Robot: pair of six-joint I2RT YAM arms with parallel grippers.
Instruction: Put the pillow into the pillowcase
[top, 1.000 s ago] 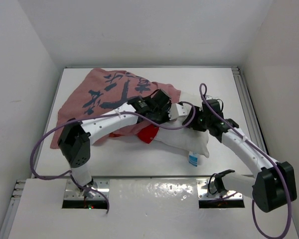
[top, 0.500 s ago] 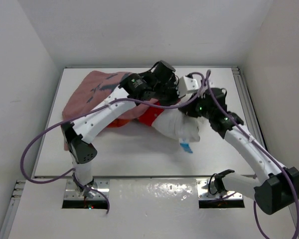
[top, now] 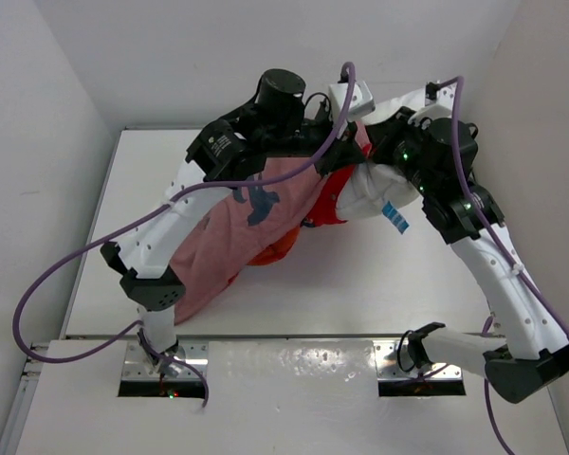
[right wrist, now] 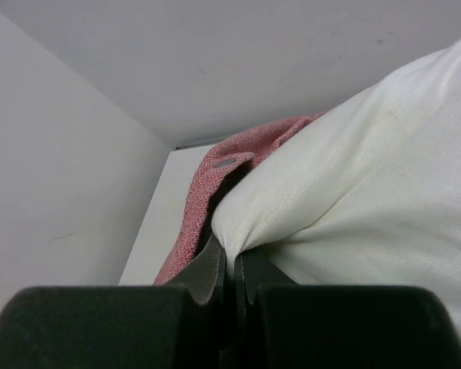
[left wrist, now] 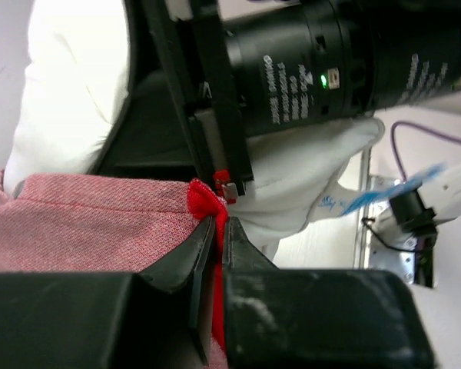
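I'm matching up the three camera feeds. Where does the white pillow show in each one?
Top external: the pillow is upper right of centre.
Left wrist: pillow at upper left and centre right.
Right wrist: pillow fills the right side.
Shared landmark: the pillowcase, red fabric next to the pillow in every view.

Left hand (left wrist: 219, 224) raised, clamped closed; right hand (right wrist: 229, 254) likewise.

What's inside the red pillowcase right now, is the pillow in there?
The white pillow bulges out at the raised end of the pillowcase, tag exposed. How much of it lies inside, the fabric hides. Left hand pinches the pillowcase edge, right hand pinches the pillow.
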